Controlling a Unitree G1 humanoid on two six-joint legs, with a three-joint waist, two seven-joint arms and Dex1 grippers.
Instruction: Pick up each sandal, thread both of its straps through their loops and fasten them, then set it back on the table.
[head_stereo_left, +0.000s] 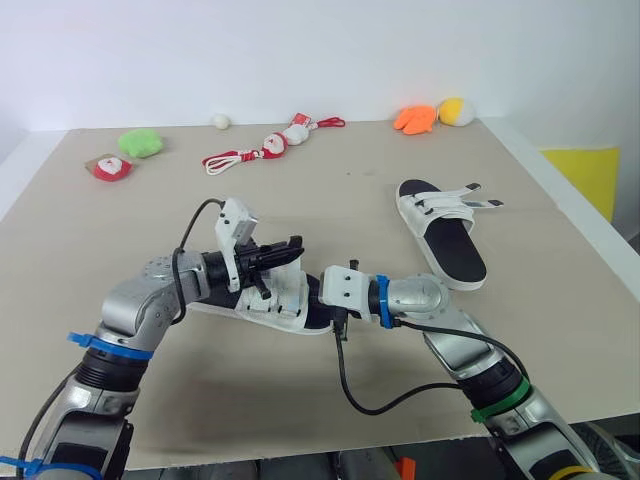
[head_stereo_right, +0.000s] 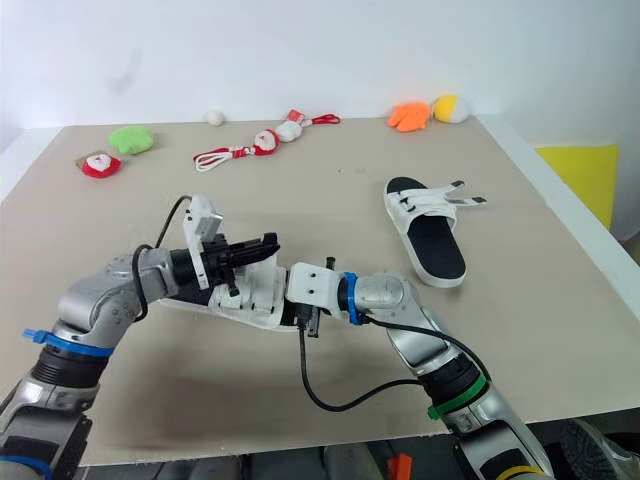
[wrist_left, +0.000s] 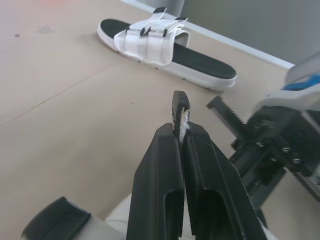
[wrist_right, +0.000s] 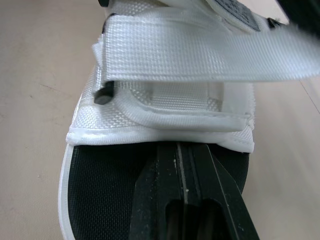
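Head view: near sandal (head_stereo_left: 282, 300) sits low over the worktop (head_stereo_left: 120, 230) between both hands. The far sandal (head_stereo_left: 445, 235) lies well apart to the right, its strap ends sticking out. The left hand (head_stereo_left: 292, 250) reaches over the near sandal's upper. The right hand (head_stereo_left: 322, 292) goes in from the toe end, fingertips hidden by the sandal. I cannot tell whether the sole touches the worktop.

Left wrist view: the fingers are pressed together on a strap (wrist_left: 180, 111), with only its dark tip poking out. Such webbing is probably light, limp and slick, so a firm hold near the tip seems best.

Right wrist view: the right fingers lie closed flat together on the footbed (wrist_right: 100, 190), just under the upper's edge, with nothing visible between them. The sole looks like stiff foam, likely best pinned there. The loop is hard to pick out behind the strap crossing close in front.
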